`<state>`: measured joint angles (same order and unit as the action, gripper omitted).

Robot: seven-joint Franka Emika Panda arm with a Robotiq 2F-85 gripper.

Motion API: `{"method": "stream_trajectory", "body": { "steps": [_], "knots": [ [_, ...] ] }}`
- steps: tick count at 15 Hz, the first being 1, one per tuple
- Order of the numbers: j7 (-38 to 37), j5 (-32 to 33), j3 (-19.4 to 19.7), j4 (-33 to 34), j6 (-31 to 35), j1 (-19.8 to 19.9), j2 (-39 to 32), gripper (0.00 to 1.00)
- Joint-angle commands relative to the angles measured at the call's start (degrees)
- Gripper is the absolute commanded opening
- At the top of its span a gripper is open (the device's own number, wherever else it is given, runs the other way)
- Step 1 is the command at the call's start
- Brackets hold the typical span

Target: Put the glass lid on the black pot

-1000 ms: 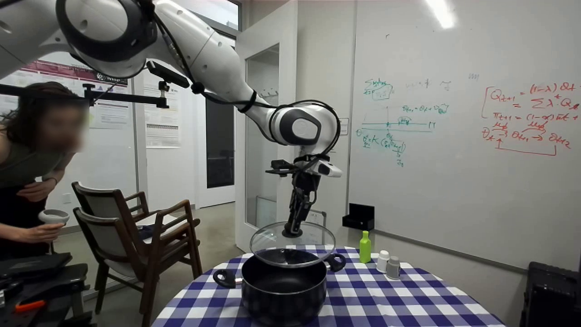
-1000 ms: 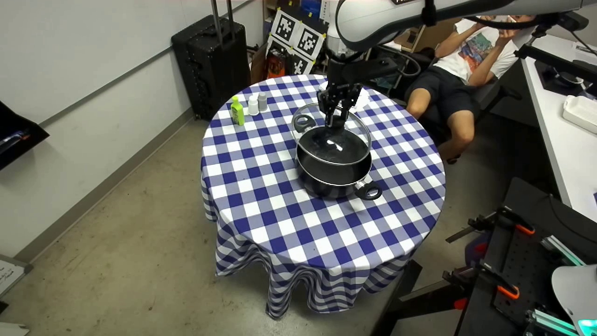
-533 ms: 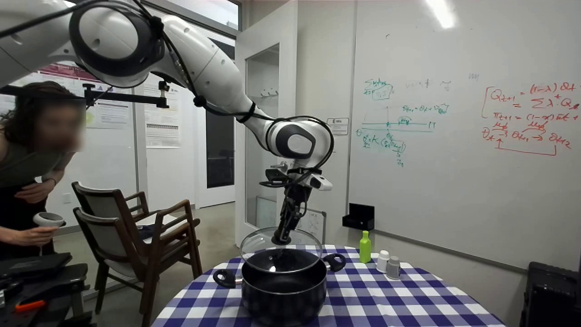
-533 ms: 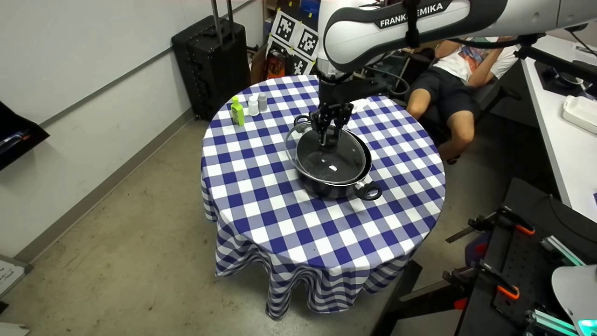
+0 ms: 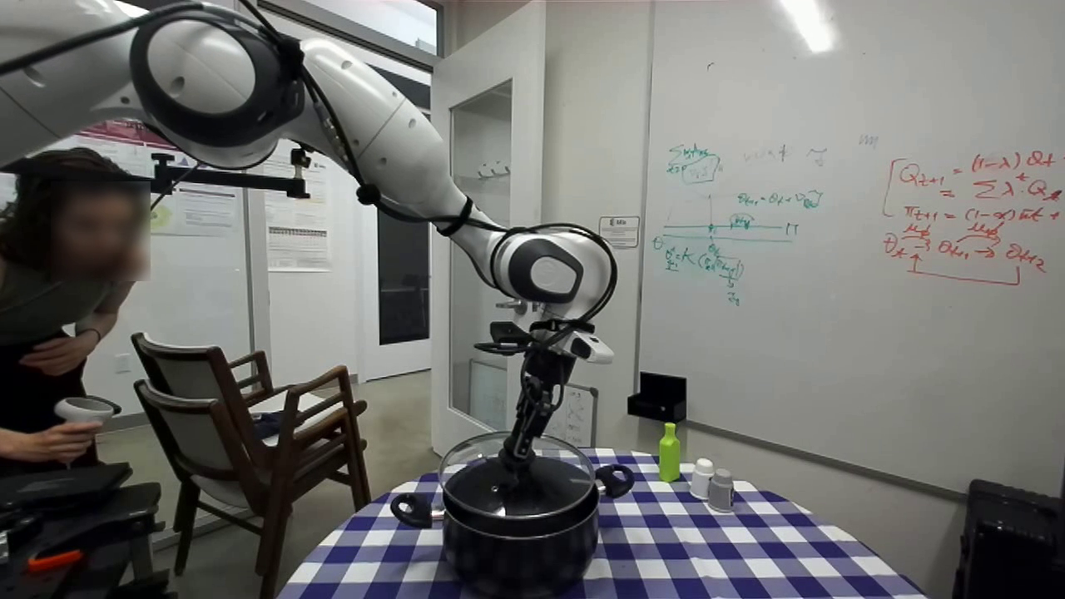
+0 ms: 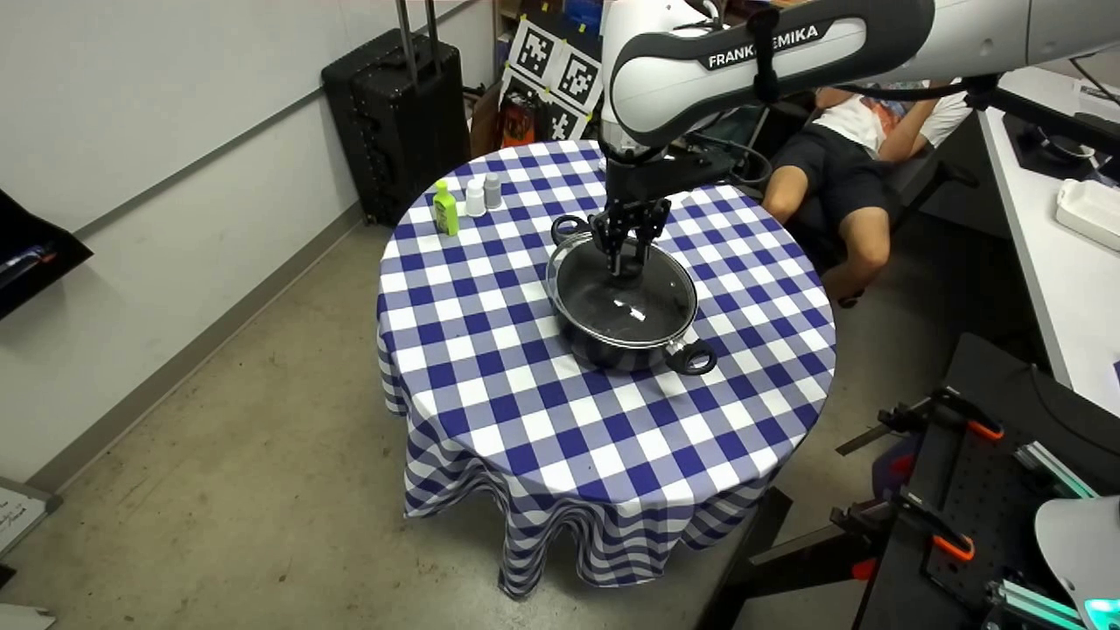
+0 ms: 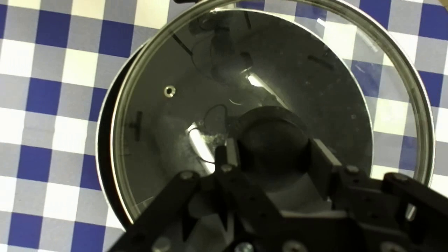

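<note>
One glass lid (image 6: 604, 302), one black pot (image 5: 520, 556), one green bottle (image 5: 669, 455), one white shaker (image 5: 701, 479) and one gray shaker (image 5: 720, 491) were counted, the last three near the edge of the table (image 6: 490, 385) by the whiteboard (image 5: 749, 358). The clear, thin-rimmed lid was held just over the pot, its black knob (image 7: 274, 138) clasped in the part-spread pincer (image 7: 276, 154).

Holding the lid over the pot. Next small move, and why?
Probably ease the lid down gently, levelling it, before opening the gripper: the lid's far edge stands above the pot in an exterior view, and the two look off-centre in the wrist view.
</note>
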<state>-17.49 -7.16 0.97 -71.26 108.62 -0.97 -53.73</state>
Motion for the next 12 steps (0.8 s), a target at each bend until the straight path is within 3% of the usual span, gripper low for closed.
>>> {"method": "stream_trajectory", "body": {
  "steps": [1, 12],
  "knots": [
    [-1.68, 0.19, 1.28, 1.94, -2.76, -0.01, -0.05, 0.25],
    [-2.72, 0.18, 2.09, 2.53, -2.48, 0.15, -1.05, 0.25]
  ]
}}
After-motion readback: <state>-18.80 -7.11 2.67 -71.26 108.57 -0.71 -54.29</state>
